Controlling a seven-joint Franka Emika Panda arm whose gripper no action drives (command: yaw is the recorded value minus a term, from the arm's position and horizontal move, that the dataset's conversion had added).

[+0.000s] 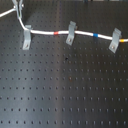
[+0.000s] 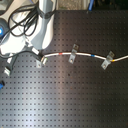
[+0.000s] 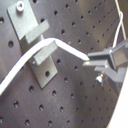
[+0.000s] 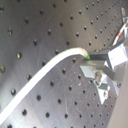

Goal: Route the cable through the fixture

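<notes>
at ten o'clock of the board (image 1: 65, 95), gripper (image 3: 89, 61) pinching cable (image 1: 47, 33) (white cord) by fixture (image 1: 26, 38); risks popping from fork if tugged sideways.

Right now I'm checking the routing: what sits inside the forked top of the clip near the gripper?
In the second wrist view the cable lies across the fixture, between its prongs. The slot's floor beneath the cord is covered, so its seating depth cannot be seen.
</notes>
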